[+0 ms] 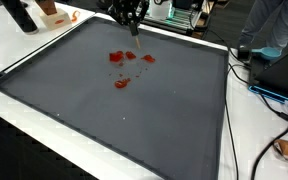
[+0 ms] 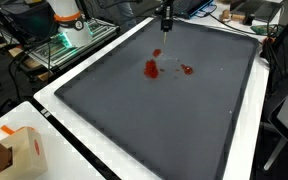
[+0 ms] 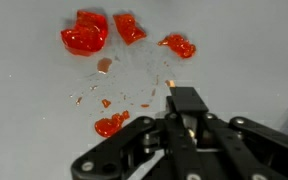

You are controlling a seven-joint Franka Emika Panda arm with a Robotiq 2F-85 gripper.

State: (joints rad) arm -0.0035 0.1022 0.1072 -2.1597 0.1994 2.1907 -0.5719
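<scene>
So your white bench (image 1: 44, 135) has a big dark grey mat (image 1: 134, 115) with a raised rim covering most of it. On the mat you've got a loose bunch of red chunks (image 2: 151, 69), with tiny crumbs (image 3: 106, 103) scattered between them. A cardboard box (image 2: 19, 150) sits on a bare bench corner.

Both exterior views overlook the mat (image 1: 134, 110); wrist view looks down close on red pieces (image 3: 84, 38)

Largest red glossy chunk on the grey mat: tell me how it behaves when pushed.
The largest red glossy chunk looks soft and wet, so it would probably smear, not roll. Small fragments beside it suggest it breaks apart easily.
</scene>
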